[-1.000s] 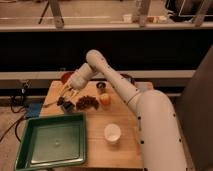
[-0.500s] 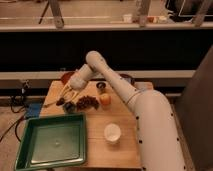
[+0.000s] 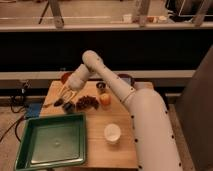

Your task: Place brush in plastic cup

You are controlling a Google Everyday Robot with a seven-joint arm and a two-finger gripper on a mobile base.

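The brush [image 3: 67,106] lies on the wooden table [image 3: 122,117] at its left side. Its dark bristle head is beside a pile of brown-red bits [image 3: 87,102], and its thin handle points left. My gripper [image 3: 63,97] is well above the brush. The white plastic cup [image 3: 112,133] stands upright and empty near the front of the table, to the right of the green tray. It is well apart from the gripper.
A green tray [image 3: 52,142] fills the front left of the table. An orange fruit [image 3: 105,99] sits right of the brown-red bits, with a small metal cup [image 3: 101,86] behind it. Reddish bowls [image 3: 65,76] stand along the back edge.
The gripper has come down slightly and stayed well above the brush. The brush, cup and other objects have not moved.
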